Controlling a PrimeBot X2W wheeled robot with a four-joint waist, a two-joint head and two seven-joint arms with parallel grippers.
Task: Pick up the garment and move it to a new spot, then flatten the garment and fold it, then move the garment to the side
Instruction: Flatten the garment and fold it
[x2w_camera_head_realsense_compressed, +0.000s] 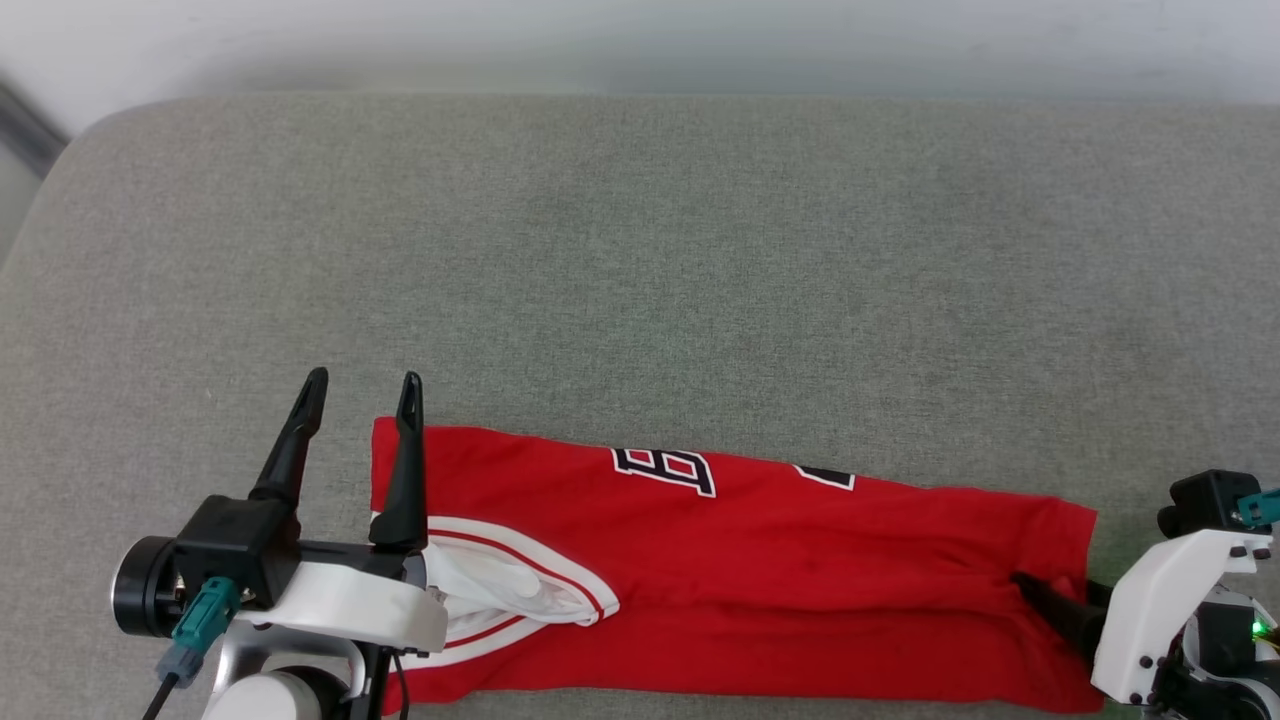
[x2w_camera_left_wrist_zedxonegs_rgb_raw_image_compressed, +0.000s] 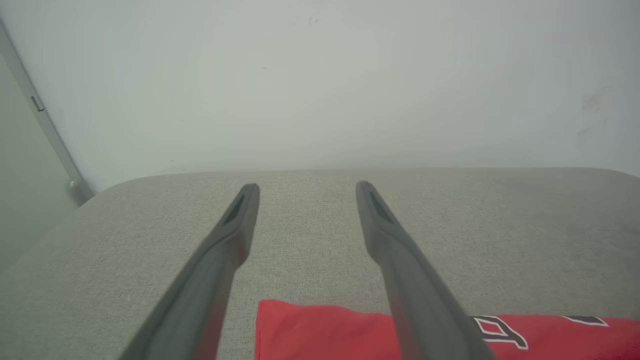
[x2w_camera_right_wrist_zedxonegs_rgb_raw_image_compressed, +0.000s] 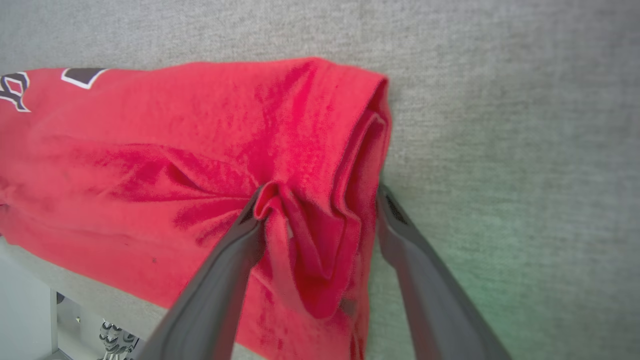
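While soft red garment (x2w_camera_head_realsense_compressed: 760, 560) lies on woven grey cushion (x2w_camera_head_realsense_compressed: 640, 250), my left gripper (x2w_camera_head_realsense_compressed: 362, 380) gapes empty, right gripper (x2w_camera_right_wrist_zedxonegs_rgb_raw_image_compressed: 320, 197) splayed astride bunched end; lettering (x2w_camera_head_realsense_compressed: 665, 470) half-hidden.

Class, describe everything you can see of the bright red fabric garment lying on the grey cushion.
The bright red soft-fabric garment lies folded into a long band along the near edge of the grey woven cushion. Its left end shows a white section with red stripes; black-and-white lettering runs along the far edge. Its creased right end bunches between the fingers of the open right gripper.
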